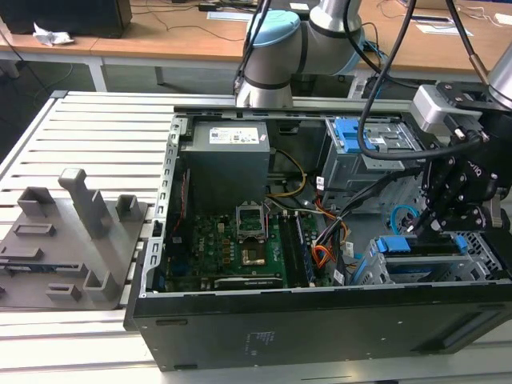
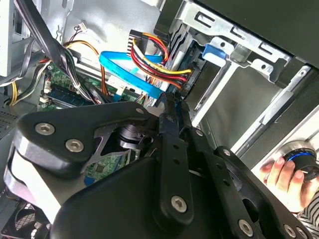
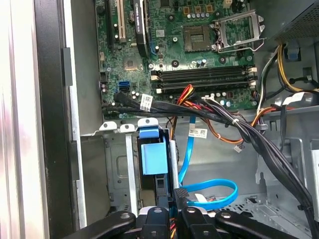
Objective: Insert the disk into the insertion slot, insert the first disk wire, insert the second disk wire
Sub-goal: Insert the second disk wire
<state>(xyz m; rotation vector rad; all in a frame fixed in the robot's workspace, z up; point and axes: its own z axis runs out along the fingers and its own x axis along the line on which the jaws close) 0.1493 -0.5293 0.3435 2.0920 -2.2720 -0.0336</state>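
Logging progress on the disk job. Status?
Gripper shut on second disk wire plug, beside disk. Disk seated in insertion slot. Black wire bundle crosses near slot.

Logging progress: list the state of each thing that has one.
Silver hard drive in blue plastic carrier: seated in grey sheet-metal drive cage.
Thin flat light-blue cable: looped, plug end held.
Gripper: shut on the cable's plug.
Black computer case: side open.
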